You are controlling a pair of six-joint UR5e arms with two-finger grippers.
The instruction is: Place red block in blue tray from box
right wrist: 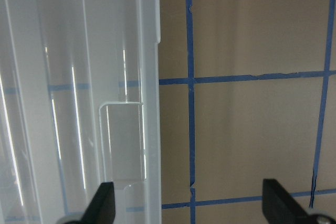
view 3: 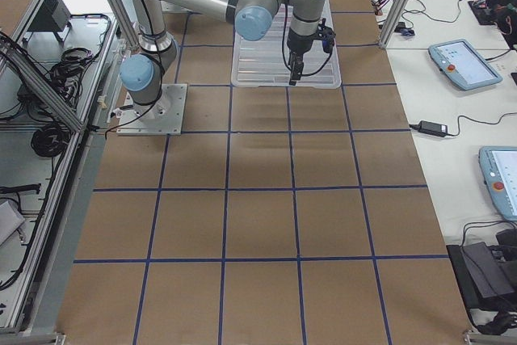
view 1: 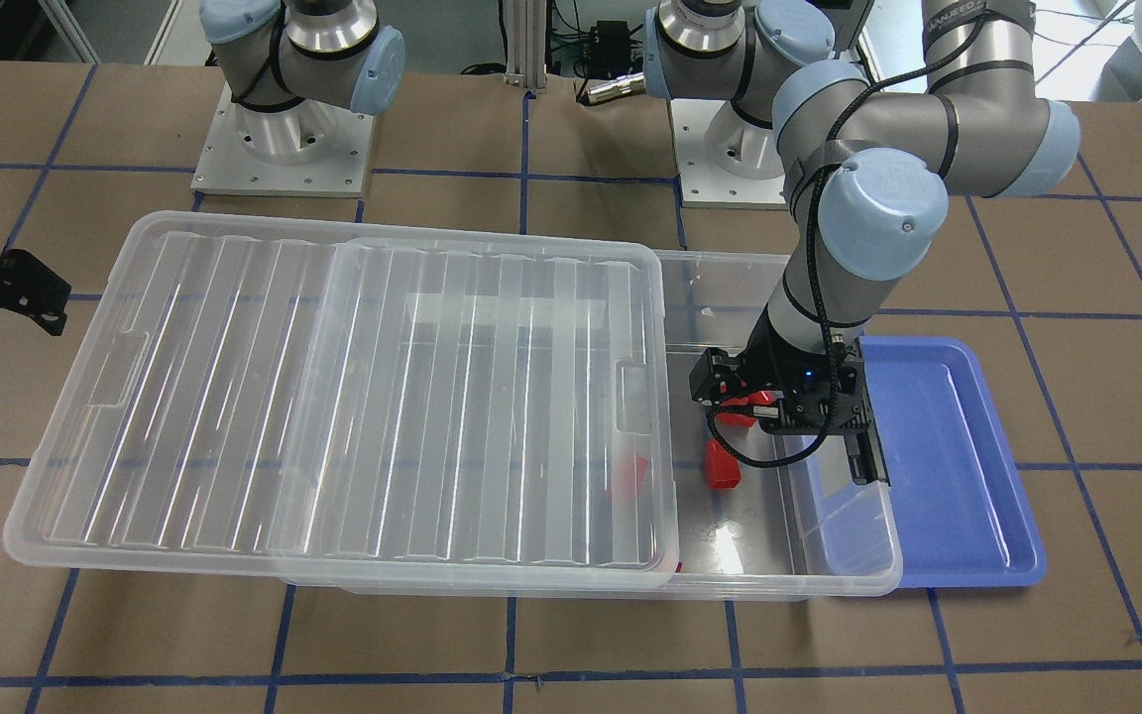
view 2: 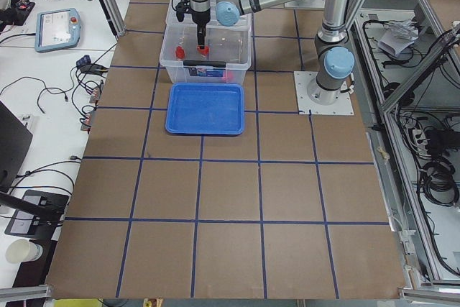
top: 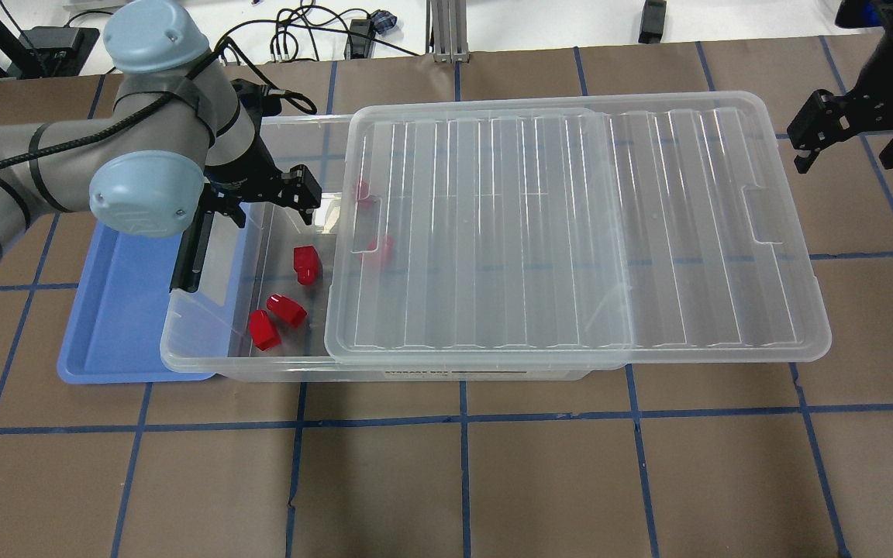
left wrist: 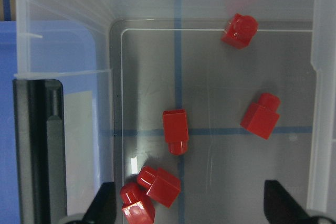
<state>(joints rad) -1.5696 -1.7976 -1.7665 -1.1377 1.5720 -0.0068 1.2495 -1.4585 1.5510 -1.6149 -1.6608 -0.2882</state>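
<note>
Red block point(left wrist: 175, 129) lies below the left tool point(left wrist: 191, 209), jaws apart, pointing down into the box point(top: 245, 366).

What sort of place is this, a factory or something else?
Probably a robotics research lab, not a factory: the left arm and right arm are bolted to a table taped in a blue grid, with handheld control screens and loose cables beside it.

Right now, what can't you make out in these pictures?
- Blocks under the lid: in the overhead view, two are only red blurs through the ribbed plastic.
- Left gripper: the wrist view's bottom edge cuts off all but its fingertips.
- Tray: in the overhead view, the left arm covers one end and the box one edge.
- Left side view: the blocks are specks, too small to count.
</note>
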